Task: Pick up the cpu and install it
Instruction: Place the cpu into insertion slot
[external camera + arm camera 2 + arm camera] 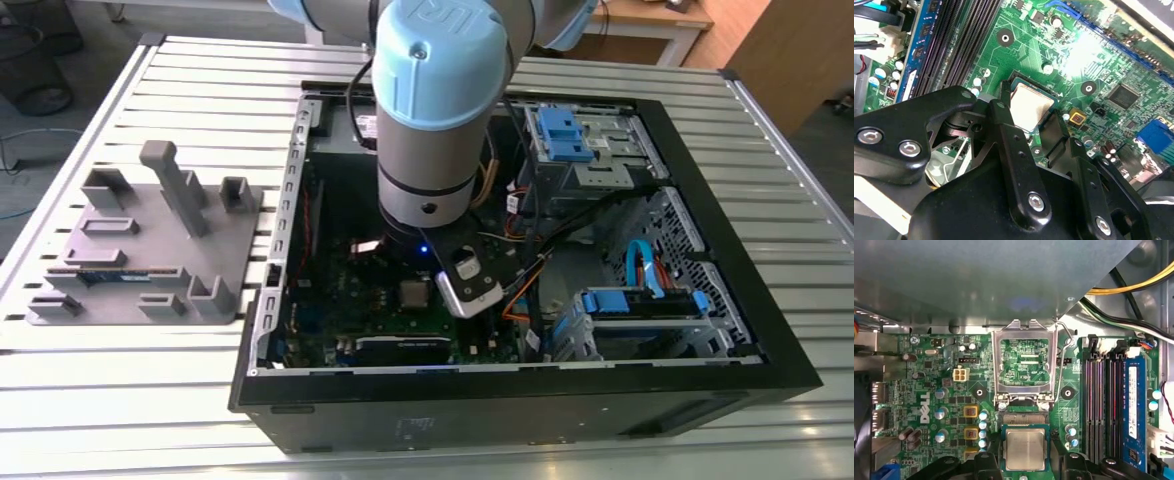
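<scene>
Cpu (1025,449): pinched by two opposite edges in the gripper (1030,114), black fingers (1004,130) pressed to its sides, silvery top up, level over the socket near the middle of the motherboard (929,390). Lies dead centre between the fingertips, square with the socket, no long axis to speak of. In the first wrist view, socket frame (1024,362) hinged open just beyond it, a strip of bare contacts (1024,419) uncovered between; judged not quite seated. In the second wrist view, finger flanks tight against the chip's rim. In the exterior view, arm (427,120) upright over the open computer case (534,410).
</scene>
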`<state>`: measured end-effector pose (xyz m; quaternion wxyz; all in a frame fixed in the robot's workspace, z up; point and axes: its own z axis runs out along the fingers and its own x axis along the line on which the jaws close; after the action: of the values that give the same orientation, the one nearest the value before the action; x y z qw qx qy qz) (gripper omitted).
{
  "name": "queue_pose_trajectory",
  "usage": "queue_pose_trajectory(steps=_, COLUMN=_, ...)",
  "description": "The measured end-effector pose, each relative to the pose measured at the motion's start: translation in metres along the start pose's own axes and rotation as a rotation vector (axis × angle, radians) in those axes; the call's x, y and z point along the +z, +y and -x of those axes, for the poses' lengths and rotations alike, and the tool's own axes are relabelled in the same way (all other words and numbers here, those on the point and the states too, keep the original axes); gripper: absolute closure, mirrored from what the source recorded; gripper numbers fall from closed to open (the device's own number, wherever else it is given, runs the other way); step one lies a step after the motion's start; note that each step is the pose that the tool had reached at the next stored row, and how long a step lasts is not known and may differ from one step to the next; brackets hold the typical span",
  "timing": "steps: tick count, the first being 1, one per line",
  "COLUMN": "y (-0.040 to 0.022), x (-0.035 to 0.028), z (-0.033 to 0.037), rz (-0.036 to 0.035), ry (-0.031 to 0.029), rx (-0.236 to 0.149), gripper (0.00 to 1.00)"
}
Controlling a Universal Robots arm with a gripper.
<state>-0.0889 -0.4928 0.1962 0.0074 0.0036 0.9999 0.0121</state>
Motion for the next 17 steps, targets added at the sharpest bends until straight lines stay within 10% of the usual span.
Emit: queue_pose_trajectory(steps=17, y=0.0021, x=0.0038, z=0.0008, rz=-0.0002, ry=0.0001, rx=0.000, gripper=0.53)
